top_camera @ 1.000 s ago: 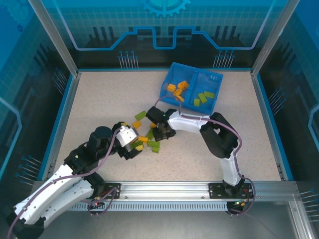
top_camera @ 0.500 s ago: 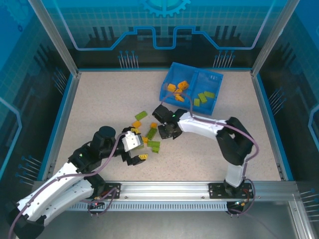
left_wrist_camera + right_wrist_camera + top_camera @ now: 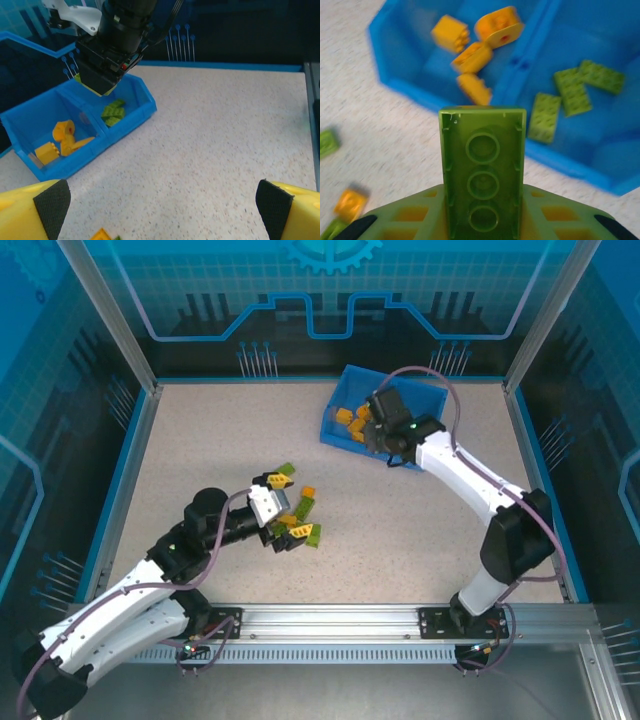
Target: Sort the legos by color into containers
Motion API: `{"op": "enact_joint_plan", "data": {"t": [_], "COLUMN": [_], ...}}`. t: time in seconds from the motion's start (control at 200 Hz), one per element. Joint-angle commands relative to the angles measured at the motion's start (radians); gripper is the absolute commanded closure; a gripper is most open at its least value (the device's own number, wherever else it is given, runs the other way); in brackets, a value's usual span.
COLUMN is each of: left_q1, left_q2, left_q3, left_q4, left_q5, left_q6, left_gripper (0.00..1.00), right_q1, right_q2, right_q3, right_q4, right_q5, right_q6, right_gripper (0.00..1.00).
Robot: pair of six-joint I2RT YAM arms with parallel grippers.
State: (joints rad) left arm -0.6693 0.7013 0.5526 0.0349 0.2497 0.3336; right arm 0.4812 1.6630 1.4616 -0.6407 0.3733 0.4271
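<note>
Bright, even light fell from overhead on the table [image 3: 220,440], with short, soft shadows under the arms left of the tray [image 3: 350,385]. From the right wrist, the green brick [image 3: 482,170] was crisp, the tray softer, and the small bricks [image 3: 350,204] left of it smeared. From the left wrist, the yellow fingers [image 3: 30,210] below the tray were in focus.

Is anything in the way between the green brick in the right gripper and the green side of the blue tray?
Nothing visible blocks it. The right gripper holds the green brick above the blue tray, and the green side, holding a few green bricks, is open from above with bare floor left.
</note>
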Motion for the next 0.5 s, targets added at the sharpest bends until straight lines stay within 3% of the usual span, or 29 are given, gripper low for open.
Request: {"op": "enact_joint_plan", "data": {"t": [0.0, 0.29, 0.495], "left_q1": [-0.007, -0.013, -0.013], "left_q2": [0.003, 0.029, 0.059], "left_q3": [0.005, 0.091, 0.125], "left_q4": [0.06, -0.118, -0.202], "left_q5": [-0.037, -0.236, -0.333], "left_q6": [-0.065, -0.278, -0.433], "left_gripper": [0.01, 0.01, 0.01], "right_q1": [-0.1, -0.288, -0.305], "right_q2": [0.101, 0.462, 0.607], "right_q3": [0.078, 0.405, 0.62], "right_q4": [0.017, -0.06, -0.159], "right_q5": [0.02, -0.188, -0.223], "right_q6": [-0.048, 0.029, 0.013], "right_gripper": [0.64, 0.63, 0.49]}}
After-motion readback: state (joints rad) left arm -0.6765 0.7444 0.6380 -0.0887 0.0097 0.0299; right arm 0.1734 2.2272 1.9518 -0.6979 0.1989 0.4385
